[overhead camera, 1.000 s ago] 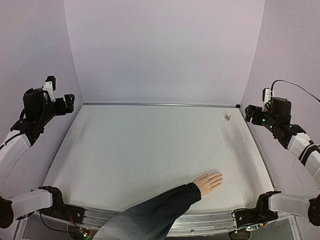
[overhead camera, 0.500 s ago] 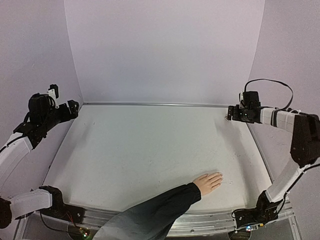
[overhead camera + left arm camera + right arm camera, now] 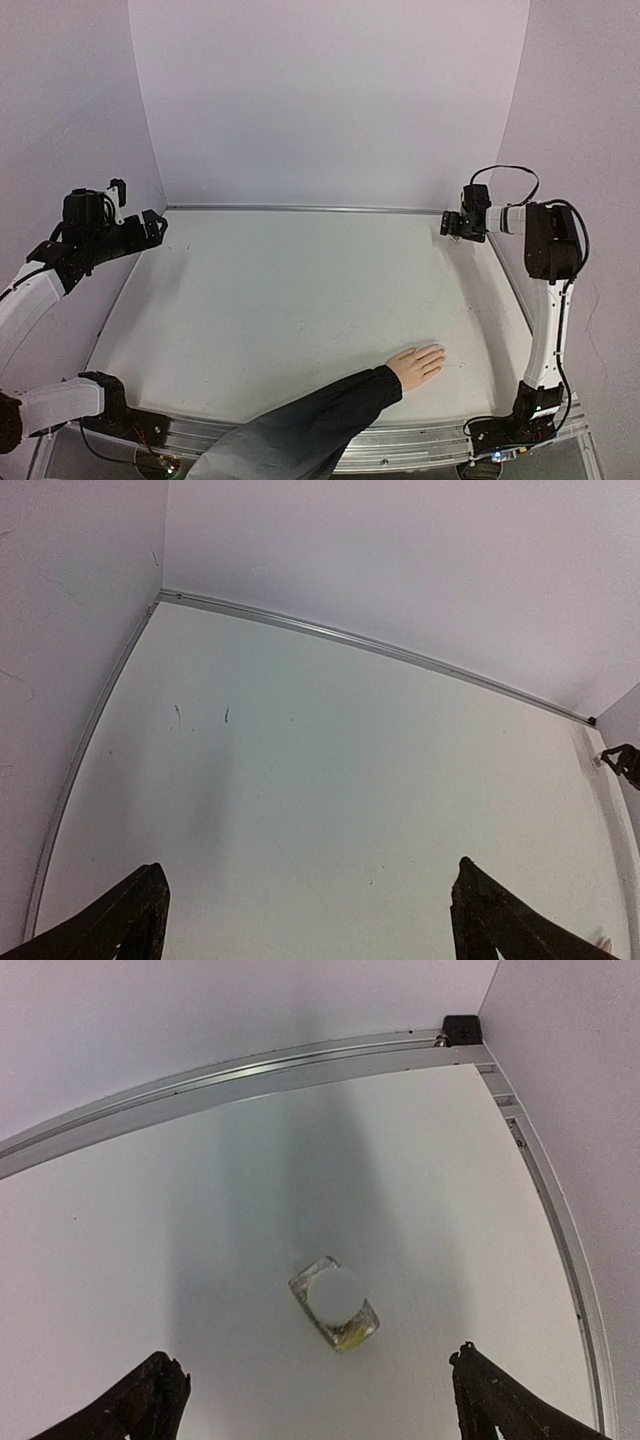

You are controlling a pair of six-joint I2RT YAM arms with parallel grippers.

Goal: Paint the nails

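A pale hand (image 3: pixel 417 363) with a long black sleeve (image 3: pixel 300 425) lies flat on the table near the front, fingers pointing right; its nails are too small to make out. A small clear glass bottle (image 3: pixel 334 1302) with a white round cap stands in the back right corner, seen from above in the right wrist view. My right gripper (image 3: pixel 449 224) hovers above it, open, and its fingertips (image 3: pixel 168 1380) straddle the bottle well apart. The bottle is hidden under the gripper in the top view. My left gripper (image 3: pixel 155 226) is open and empty at the left edge.
A metal rail (image 3: pixel 310 209) runs along the table's back edge, with another rail down the right side (image 3: pixel 560 1240). Purple walls close in the back and both sides. The right gripper shows small at the far right of the left wrist view (image 3: pixel 622 763).
The right arm has swung in to the back right corner and now covers the bottle in the top view. The left gripper has moved down and slightly right. The hand has not moved.
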